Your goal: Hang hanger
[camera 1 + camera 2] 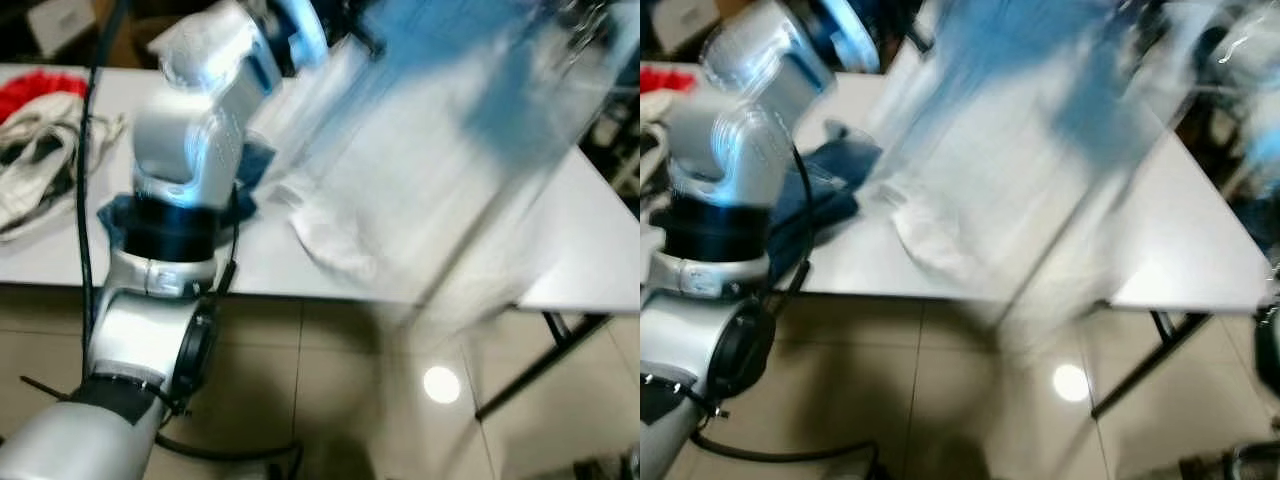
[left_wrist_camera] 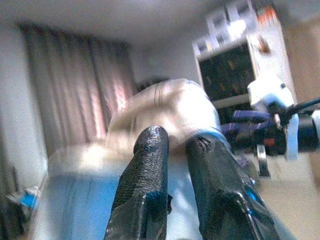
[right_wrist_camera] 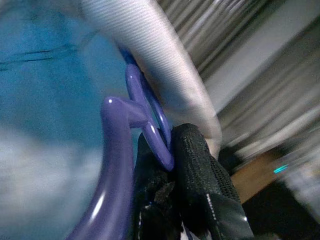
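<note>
Glossy purple hanger (image 3: 131, 150) under a blue-white garment (image 1: 450, 170); right gripper (image 3: 167, 165) jaws pinch it, left gripper (image 2: 175, 150) jaws nearly together on cloth

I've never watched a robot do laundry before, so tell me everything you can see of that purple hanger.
The hanger looks like glossy purple plastic, with a thick curved bar and a thinner loop branching from it. The right gripper is shut on that loop, its black fingers pinching it. A blue and white garment lies against it, and its white ribbed collar arches over the loop. The rest of the hanger is out of frame.
</note>
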Tool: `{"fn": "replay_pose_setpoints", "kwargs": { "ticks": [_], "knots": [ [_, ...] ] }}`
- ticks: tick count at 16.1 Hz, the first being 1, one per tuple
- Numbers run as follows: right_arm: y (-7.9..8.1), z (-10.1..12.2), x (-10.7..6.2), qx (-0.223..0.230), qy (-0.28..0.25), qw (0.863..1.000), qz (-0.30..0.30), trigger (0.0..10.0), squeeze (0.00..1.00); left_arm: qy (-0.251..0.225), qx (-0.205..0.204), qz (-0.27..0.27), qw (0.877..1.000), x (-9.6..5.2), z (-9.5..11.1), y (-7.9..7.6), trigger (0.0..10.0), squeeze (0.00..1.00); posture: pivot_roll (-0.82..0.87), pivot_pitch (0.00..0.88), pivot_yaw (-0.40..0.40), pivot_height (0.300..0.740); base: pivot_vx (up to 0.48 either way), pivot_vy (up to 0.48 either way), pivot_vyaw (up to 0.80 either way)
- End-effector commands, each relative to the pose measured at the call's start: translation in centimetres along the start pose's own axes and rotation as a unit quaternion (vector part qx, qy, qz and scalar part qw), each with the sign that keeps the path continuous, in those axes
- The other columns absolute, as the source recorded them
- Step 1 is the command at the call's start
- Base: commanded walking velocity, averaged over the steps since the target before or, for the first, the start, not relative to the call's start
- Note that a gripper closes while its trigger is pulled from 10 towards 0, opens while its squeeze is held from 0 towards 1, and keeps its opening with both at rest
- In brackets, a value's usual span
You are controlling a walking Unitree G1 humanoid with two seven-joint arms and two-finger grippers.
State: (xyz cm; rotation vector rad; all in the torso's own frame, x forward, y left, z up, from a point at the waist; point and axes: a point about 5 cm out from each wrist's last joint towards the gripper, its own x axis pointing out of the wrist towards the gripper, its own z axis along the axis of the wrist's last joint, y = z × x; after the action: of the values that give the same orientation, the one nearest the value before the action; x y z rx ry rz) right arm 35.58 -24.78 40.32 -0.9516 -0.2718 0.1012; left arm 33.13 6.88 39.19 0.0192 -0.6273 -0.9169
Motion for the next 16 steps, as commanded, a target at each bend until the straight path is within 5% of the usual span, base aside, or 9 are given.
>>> {"fn": "replay_pose_setpoints", "kwargs": {
  "ticks": [1, 3, 4, 7, 8, 9, 10, 13, 16],
  "knots": [
    [-3.6, 2.3, -0.6, -0.049, -0.077, 0.989, -0.113, 10.0, 0.00, -0.050, 0.004, 0.031, 0.998, 0.0, 2.3, 0.9, 10.0, 0.00, -0.06, 0.000, -0.036, 0.740, 0.398, 0.000, 0.00],
    [-3.9, 3.2, -0.6, -0.060, -0.123, 0.985, -0.109, 10.0, 0.00, -0.057, -0.001, 0.044, 0.997, 0.0, 2.5, 1.1, 10.0, 0.00, -0.06, 0.000, -0.036, 0.740, 0.401, 0.000, 0.00],
    [-1.0, 1.7, 0.1, -0.038, -0.126, 0.991, -0.020, 10.0, 0.00, -0.045, -0.015, 0.051, 0.998, 0.0, 1.5, 0.8, 10.0, 0.00, -0.06, 0.000, -0.029, 0.740, 0.405, 0.000, 0.00],
    [4.6, -2.3, -0.5, -0.041, -0.092, 0.990, 0.097, 10.0, 0.00, 0.009, -0.038, 0.049, 0.998, -0.1, -2.3, -0.6, 10.0, 0.00, -0.06, 0.000, -0.025, 0.740, 0.380, 0.000, 0.00],
    [9.1, -5.0, -2.6, -0.001, -0.073, 0.981, 0.178, 10.0, 0.00, 0.086, -0.068, 0.047, 0.993, -1.1, -7.6, -2.8, 10.0, 0.00, -0.07, 0.000, -0.019, 0.740, 0.322, 0.000, 0.00],
    [10.2, -5.5, -3.2, 0.007, -0.074, 0.977, 0.201, 10.0, 0.00, 0.107, -0.070, 0.047, 0.991, -1.4, -8.9, -3.4, 10.0, 0.00, -0.07, 0.000, -0.016, 0.740, 0.322, 0.000, 0.00],
    [13.2, -5.9, -5.5, 0.043, -0.080, 0.963, 0.252, 10.0, 0.00, 0.153, -0.083, 0.048, 0.984, -2.7, -11.9, -5.0, 10.0, 0.00, -0.09, 0.000, 0.003, 0.740, 0.244, 0.000, 0.00],
    [16.4, -5.5, -9.4, 0.098, -0.077, 0.950, 0.288, 10.0, 0.00, 0.183, -0.101, 0.044, 0.977, -4.2, -13.9, -6.8, 10.0, 0.00, -0.11, 0.000, 0.029, 0.740, 0.000, 0.000, 0.00],
    [16.6, -5.3, -10.7, 0.164, -0.053, 0.958, 0.229, 10.0, 0.00, 0.213, -0.098, 0.064, 0.970, -5.8, -14.9, -6.4, 10.0, 0.00, -0.11, 0.000, 0.048, 0.740, 0.000, 0.000, 0.00]
  ]
}}
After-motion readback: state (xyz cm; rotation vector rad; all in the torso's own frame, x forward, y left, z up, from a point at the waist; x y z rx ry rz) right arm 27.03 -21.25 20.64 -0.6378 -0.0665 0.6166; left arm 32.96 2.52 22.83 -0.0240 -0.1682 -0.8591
